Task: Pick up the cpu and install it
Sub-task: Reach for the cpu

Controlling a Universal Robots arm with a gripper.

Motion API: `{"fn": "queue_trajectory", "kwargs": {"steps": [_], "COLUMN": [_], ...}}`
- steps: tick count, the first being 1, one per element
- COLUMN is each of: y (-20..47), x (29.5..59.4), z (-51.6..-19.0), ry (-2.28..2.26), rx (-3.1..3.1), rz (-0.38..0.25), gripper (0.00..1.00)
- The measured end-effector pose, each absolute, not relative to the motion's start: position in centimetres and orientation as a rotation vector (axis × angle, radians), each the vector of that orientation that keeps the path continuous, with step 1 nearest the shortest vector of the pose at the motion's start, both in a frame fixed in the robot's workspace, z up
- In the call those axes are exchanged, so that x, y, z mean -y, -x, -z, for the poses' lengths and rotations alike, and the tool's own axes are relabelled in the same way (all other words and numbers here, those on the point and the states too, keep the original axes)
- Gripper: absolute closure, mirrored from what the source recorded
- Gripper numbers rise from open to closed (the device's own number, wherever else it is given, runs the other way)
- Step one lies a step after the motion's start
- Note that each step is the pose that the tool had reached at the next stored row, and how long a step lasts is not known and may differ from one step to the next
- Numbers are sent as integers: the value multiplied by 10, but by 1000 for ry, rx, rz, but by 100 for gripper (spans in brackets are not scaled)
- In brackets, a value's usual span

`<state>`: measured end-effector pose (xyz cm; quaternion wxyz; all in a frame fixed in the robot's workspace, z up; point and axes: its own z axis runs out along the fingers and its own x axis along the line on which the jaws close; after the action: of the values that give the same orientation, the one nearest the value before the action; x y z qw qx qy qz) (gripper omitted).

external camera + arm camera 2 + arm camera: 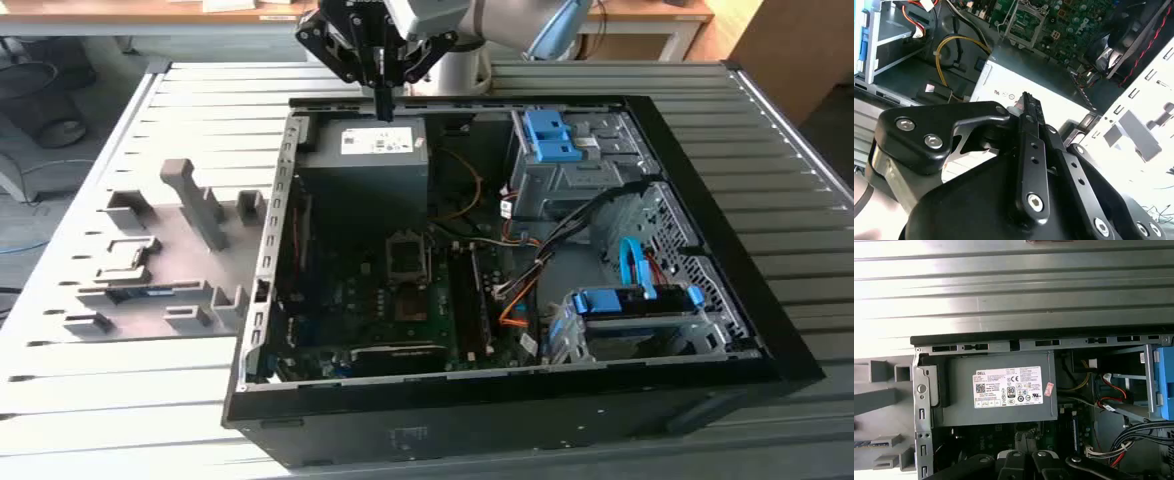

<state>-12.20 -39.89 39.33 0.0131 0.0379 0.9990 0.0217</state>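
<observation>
Exterior view: gripper (383,108) is hovering over the power supply (363,160) inside the open computer case (694,200), fingers clenching together. Where the cpu is lying, I cannot tell. The motherboard socket (404,255) is sitting well apart from the gripper.

Surface: grey slatted metal table (120,400), ribs running across the exterior view | Centre of it: open black computer case (467,425), lying on its side | At the case's 9 o'clock, just beside it: grey moulded fixture (167,245), flat on the slats
</observation>
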Motion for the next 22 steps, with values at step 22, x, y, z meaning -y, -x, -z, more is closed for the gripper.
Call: {"fn": "queue_trajectory", "kwargs": {"steps": [22], "y": [173], "x": [399], "z": [-392], "ry": [-118], "rx": [-3112], "rz": [-68], "gripper": [90]}}
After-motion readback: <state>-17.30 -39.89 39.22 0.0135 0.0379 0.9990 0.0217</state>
